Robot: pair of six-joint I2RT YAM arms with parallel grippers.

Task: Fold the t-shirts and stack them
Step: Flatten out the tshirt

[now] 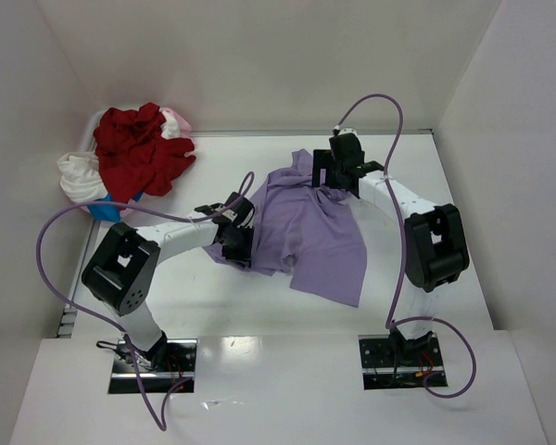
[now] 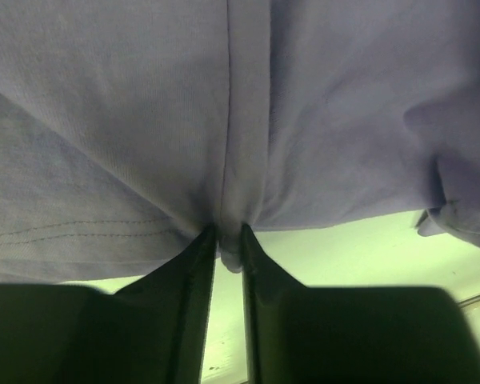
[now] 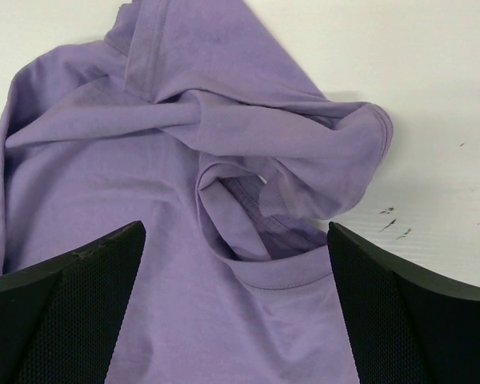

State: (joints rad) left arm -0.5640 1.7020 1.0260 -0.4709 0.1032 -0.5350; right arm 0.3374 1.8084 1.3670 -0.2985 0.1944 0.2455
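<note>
The lavender t-shirt point(image 1: 315, 232) lies crumpled in the middle of the table. My left gripper point(image 1: 239, 243) is at its left edge, shut on a pinched fold of the lavender cloth point(image 2: 304, 104) between the dark fingers point(image 2: 194, 272). My right gripper point(image 1: 334, 176) hovers over the shirt's far end, open wide, its pads either side of the collar point(image 3: 288, 268) without touching it. A red t-shirt point(image 1: 139, 153), a white one point(image 1: 79, 176) and a pale pink one point(image 1: 176, 120) are heaped at the far left.
White walls close in the table on the left, back and right. A blue item point(image 1: 102, 209) peeks out under the heap. Purple cables loop off both arms.
</note>
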